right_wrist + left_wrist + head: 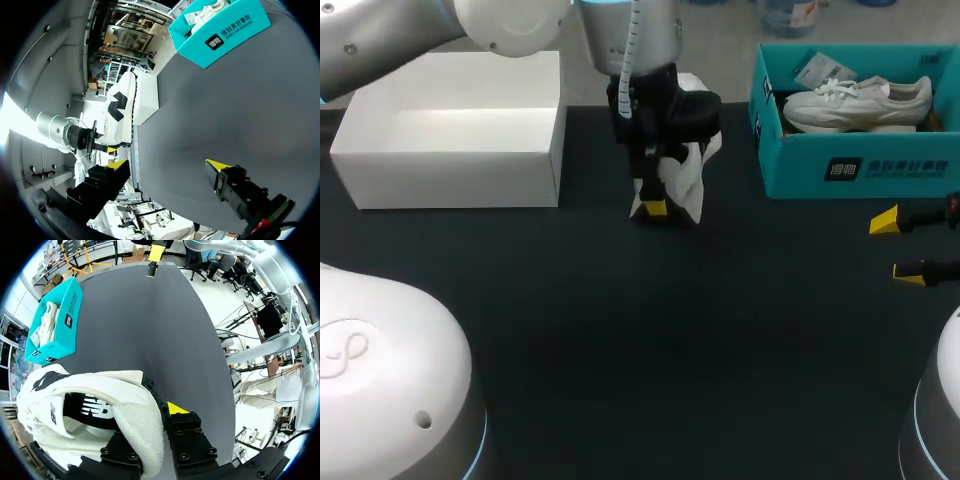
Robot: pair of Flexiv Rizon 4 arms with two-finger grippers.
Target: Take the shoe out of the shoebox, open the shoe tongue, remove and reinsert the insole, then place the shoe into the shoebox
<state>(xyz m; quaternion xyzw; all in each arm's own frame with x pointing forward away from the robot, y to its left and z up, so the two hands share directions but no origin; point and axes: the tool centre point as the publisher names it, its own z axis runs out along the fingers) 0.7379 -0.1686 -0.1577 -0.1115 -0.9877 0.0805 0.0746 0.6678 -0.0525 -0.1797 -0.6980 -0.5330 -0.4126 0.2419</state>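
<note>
With the left hand [654,206] clamped on the shoe's [688,168] collar at 3 o'clock of the white box [450,182], best set it sole-down on the worktop [620,330], opening facing the right hand [900,246], fingers apart at 3 o'clock.

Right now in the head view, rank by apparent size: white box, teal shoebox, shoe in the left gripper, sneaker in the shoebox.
1. white box
2. teal shoebox, though cropped
3. held shoe and boxed sneaker, unranked: left gripper hides part of the shoe.
</note>
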